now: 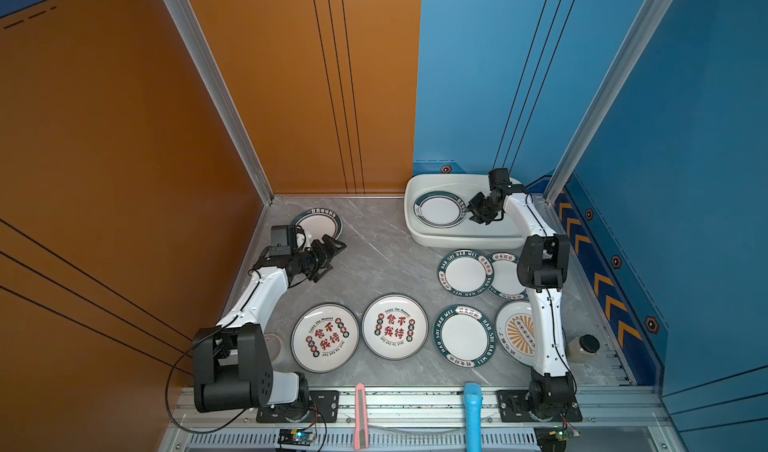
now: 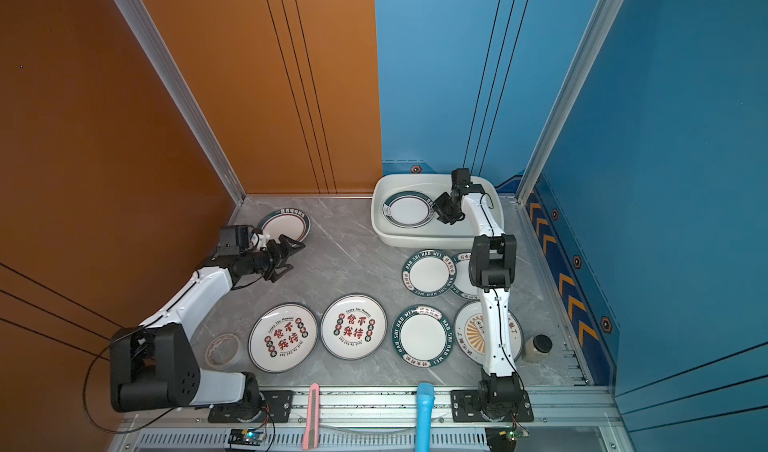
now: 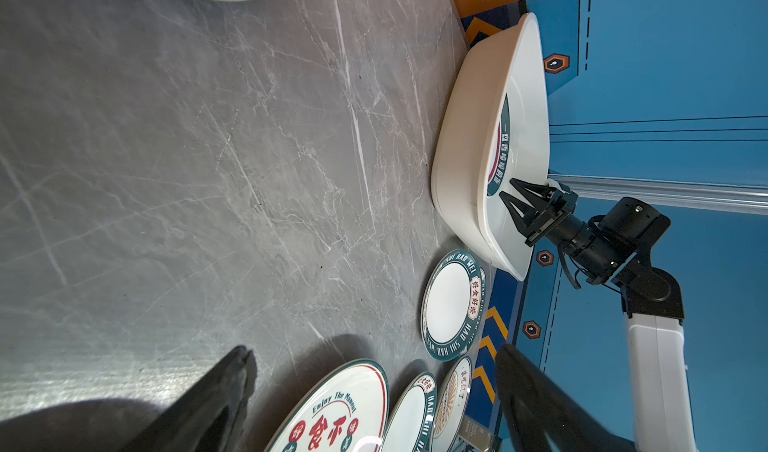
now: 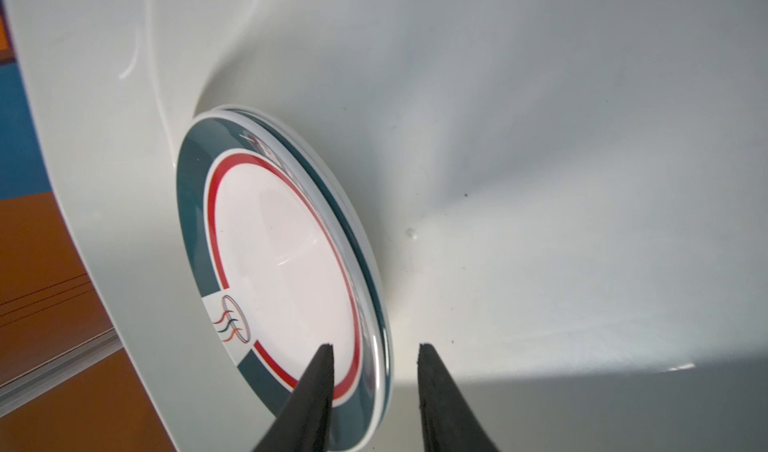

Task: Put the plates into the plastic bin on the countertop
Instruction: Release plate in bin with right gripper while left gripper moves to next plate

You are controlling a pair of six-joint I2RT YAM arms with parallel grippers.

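Task in progress. My right hand (image 3: 508, 188) sits inside the plastic bin (image 1: 465, 237), released, its jaws parted either side of the rim of a green-rimmed plate (image 1: 440, 209) lying flat there, seemingly atop another. My left hand (image 1: 334, 258) hangs open and empty above the worktop (image 1: 374, 262). By my count seven plates are left outside, from the far-left plate (image 1: 318, 223) to the sunburst plate (image 1: 517, 333).
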